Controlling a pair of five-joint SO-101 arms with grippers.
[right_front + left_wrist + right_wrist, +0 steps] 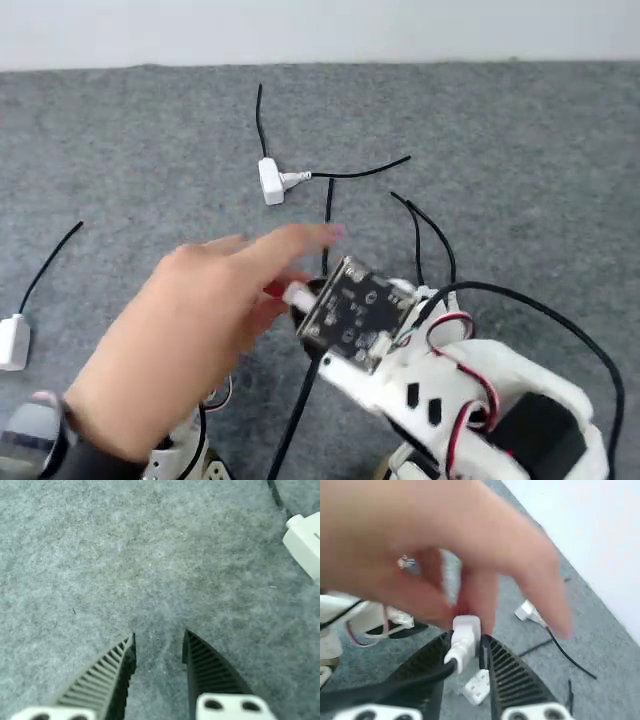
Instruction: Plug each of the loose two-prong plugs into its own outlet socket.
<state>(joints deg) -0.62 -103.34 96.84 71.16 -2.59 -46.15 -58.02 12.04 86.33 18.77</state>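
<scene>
- Grey felt worktop (520,130): right fingers (512,680) pinch a white plug (465,632), a person's hand (445,545) touching it.
- Left fingers (205,665) spread above the felt.
- Second plug (270,181) lies well apart.

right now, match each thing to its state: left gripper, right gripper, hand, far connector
1. left gripper
2. right gripper
3. hand
4. far connector

A. lies on the carpet, untouched
B. open above bare carpet
C. shut on a white plug
D. touches the plug held in a gripper

Pairs: 1-B, 2-C, 3-D, 4-A
</scene>
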